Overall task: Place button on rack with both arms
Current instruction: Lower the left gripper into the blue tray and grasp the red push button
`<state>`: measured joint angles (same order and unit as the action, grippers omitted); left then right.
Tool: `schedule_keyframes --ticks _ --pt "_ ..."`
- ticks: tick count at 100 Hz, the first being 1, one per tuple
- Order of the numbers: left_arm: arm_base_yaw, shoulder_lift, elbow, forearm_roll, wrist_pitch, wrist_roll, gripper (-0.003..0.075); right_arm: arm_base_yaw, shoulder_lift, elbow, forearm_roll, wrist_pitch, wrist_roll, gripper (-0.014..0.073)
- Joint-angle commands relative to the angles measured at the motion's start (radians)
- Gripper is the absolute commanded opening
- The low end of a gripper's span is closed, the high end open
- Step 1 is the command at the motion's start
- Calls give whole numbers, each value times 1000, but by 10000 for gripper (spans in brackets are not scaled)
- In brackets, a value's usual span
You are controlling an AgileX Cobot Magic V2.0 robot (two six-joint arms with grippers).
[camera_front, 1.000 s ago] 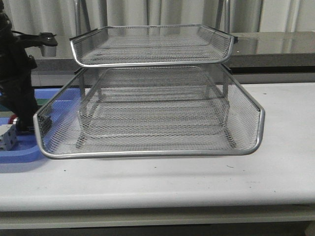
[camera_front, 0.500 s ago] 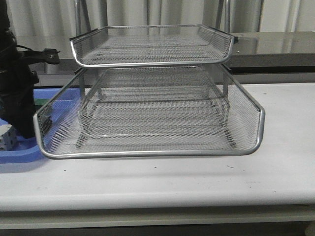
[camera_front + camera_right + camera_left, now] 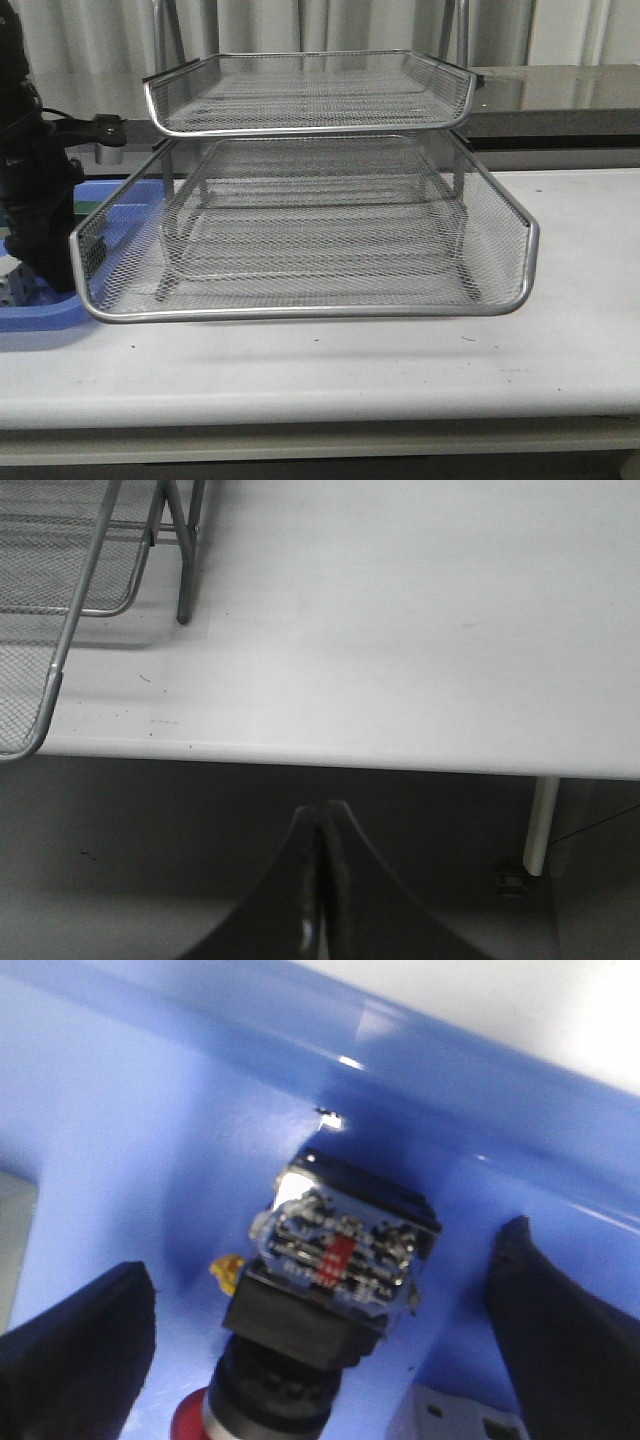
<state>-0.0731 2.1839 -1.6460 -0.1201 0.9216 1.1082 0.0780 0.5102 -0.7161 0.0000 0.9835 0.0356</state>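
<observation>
Lying in the blue tray (image 3: 120,1120) at mid-frame, the button (image 3: 335,1260) sits between the left fingers (image 3: 85,1350), spread apart; no readable writing. Right fingers (image 3: 322,880) pressed together above counter (image 3: 400,630) level, beside the rack (image 3: 300,200).

— How's my left arm (image 3: 35,190) sitting?
— Low at the far left, wrist pointed down; I see the left gripper (image 3: 330,1310) with fingers (image 3: 75,1345) spread wide.
— And the right gripper (image 3: 322,880)?
— Fingertips pressed together; nothing between them.
</observation>
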Motion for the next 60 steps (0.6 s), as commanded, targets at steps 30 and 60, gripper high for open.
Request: schedule_keyframes --ticks 30,60 --pt "-4 -46 -24 -10 -29 2 82 1 4 -33 -10 -51 0 -68" --pt "-4 -68 -156 -10 71 -50 -20 1 4 -33 -10 -51 0 -68"
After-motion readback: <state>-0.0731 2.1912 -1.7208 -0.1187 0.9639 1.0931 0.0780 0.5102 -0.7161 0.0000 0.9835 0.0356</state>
